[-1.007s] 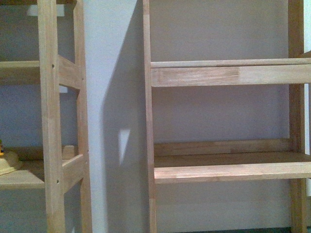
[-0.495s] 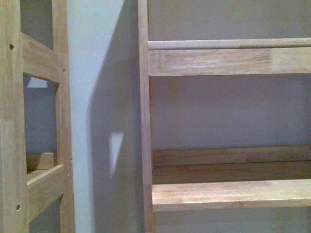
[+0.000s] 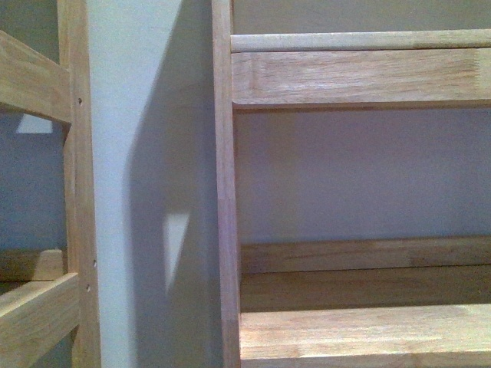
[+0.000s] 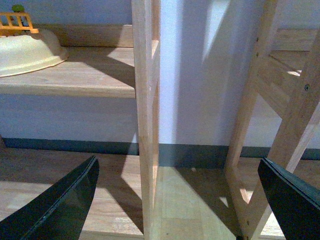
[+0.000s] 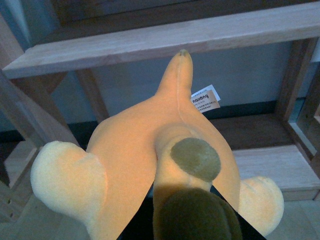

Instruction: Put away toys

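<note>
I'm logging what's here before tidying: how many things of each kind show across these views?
Plush toy: 1
Wooden racks: 2
Cream bowl: 1
Orange toy fence: 1
Total: 5

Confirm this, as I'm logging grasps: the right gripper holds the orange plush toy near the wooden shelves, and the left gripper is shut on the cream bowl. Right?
No. The left gripper is open and empty; the cream bowl sits on a wooden shelf, as the left wrist view shows. The right gripper does hold the orange plush toy near the wooden shelves.
</note>
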`<state>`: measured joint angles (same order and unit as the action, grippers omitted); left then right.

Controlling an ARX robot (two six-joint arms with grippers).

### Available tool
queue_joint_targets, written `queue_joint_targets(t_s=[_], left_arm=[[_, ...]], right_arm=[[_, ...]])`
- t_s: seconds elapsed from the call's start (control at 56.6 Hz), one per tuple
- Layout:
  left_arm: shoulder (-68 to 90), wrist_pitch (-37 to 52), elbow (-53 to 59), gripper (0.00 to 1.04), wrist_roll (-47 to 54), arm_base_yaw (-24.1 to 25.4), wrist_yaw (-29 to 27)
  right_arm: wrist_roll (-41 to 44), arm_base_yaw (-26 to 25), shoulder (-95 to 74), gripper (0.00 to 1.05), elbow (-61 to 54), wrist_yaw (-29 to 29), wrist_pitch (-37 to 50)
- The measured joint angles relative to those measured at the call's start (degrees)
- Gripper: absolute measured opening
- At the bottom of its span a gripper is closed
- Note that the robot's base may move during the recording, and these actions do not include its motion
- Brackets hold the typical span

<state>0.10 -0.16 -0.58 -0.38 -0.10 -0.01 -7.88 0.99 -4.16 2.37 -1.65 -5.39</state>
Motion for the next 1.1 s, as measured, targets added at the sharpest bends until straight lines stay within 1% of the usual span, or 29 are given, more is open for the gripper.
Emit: queue_joint_targets(t_s=[0.106, 0.159, 0.283, 0.406, 0.512, 0.636, 0.795, 0.901, 0.972, 1.095], left_arm=[[0.0, 0.0, 0.0, 0.98, 0.0, 0.0, 0.0], [0.0, 0.0, 0.0, 0.98, 0.0, 0.0, 0.0], [0.0, 0.0, 0.0, 0.98, 0.0, 0.0, 0.0], [0.0, 0.0, 0.0, 0.98, 0.0, 0.0, 0.0], [0.0, 0.0, 0.0, 0.98, 0.0, 0.0, 0.0], [0.0, 0.0, 0.0, 0.98, 0.0, 0.0, 0.0], [0.0, 0.0, 0.0, 0.98, 0.0, 0.0, 0.0], [0.0, 0.0, 0.0, 0.98, 0.0, 0.0, 0.0], [0.0, 0.0, 0.0, 0.98, 0.0, 0.0, 0.0], [0.0, 0.0, 0.0, 0.98, 0.0, 0.0, 0.0]], right_arm=[[1.5, -0.4, -1.8, 0.09, 2.8, -2.6, 2.0], [3.6, -1.4, -3.9, 0.09, 6.2, -4.1, 4.1], [5.3, -2.1, -7.8, 0.09, 12.7, -6.2, 4.9], [7.8, 1.0, -12.0, 0.09, 19.2, -10.6, 7.5], [10.5, 4.0, -15.3, 0.09, 24.7, -13.0, 9.7], [13.3, 5.6, -19.0, 0.09, 30.8, -13.6, 11.8], [15.3, 5.2, -23.2, 0.09, 37.9, -13.3, 12.8], [15.5, 4.8, -25.6, 0.09, 42.5, -12.1, 12.1], [16.0, 5.4, -27.3, 0.09, 45.6, -11.7, 12.0], [16.3, 5.8, -30.4, 0.09, 51.2, -9.4, 10.9]])
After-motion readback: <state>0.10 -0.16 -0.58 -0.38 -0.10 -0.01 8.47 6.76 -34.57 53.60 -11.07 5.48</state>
